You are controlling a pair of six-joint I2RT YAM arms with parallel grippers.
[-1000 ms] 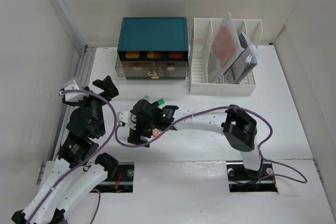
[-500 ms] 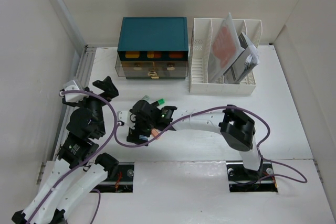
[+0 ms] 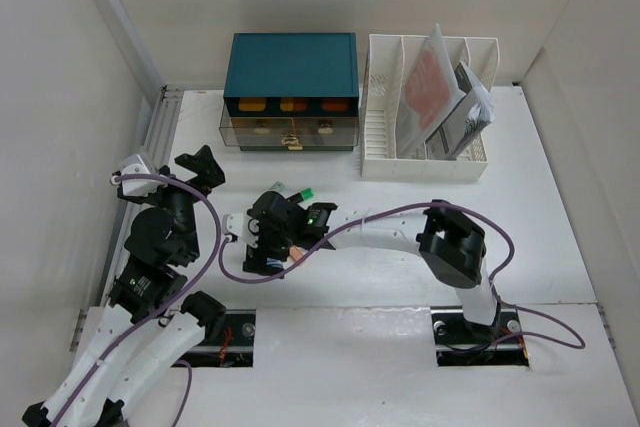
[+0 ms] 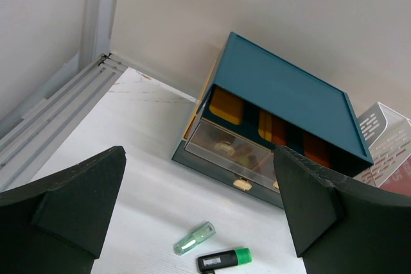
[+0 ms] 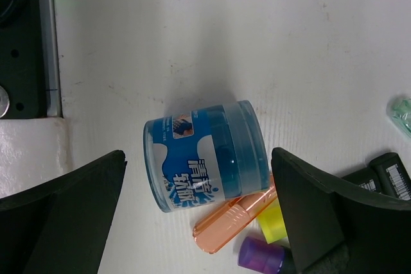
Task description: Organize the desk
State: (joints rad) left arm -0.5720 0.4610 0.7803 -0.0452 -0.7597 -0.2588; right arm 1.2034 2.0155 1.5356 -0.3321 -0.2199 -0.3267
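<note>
Reaching leftward: right arm (image 3: pixel 390 232) | jaws wide over blue jar (image 5: pixel 205 158)

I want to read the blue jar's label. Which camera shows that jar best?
The right wrist view: the whole blue jar, label facing the camera. In the top view the right hand hides it. The left wrist view doesn't show it.

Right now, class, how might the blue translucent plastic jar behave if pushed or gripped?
The blue translucent plastic jar lies on its curved side, so a push would probably roll it. Its smooth wall may slip between the right gripper's open fingers. The orange translucent marker beside it might block rolling that way.
</note>
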